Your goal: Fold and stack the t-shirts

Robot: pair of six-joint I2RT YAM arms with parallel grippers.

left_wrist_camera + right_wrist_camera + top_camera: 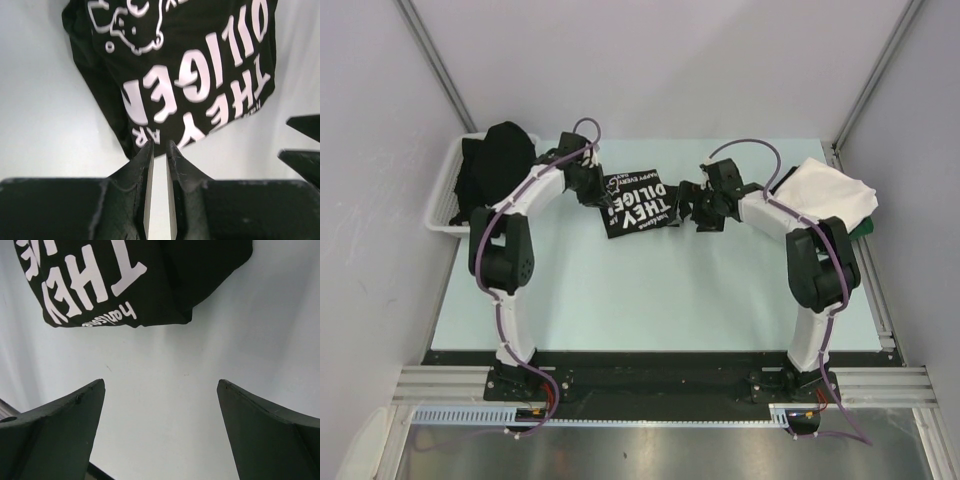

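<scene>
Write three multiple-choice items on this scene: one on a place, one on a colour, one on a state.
1. Where on the table is the lettered shirt? A near edge; B around the centre; C far-left corner.
2. The shirt topping the right pile is: A red; B blue; C white.
3. The right fingers are: A spread and empty; B shut on the shirt; C shut on nothing.
Answers: 1 B, the top view shows it mid-table; 2 C, white cloth covers that pile; 3 A, bare table shows between them.
</scene>
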